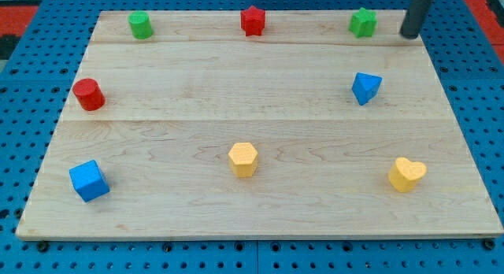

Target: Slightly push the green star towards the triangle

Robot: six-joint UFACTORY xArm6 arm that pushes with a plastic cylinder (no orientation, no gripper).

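Bare board between green star (363,23) and blue triangle (366,87); tool tip (409,35) beside star.

Green star (363,23): small, bright green, star-shaped block, standing flat on the pale wooden board (236,116), in the upper right of the frame, close to the board's top edge. Blue triangle (366,87): small blue block, triangular from above, one corner pointing toward the frame's bottom, also flat on the board, at the right side, directly below the star and well apart from it. Bare wood between the two.
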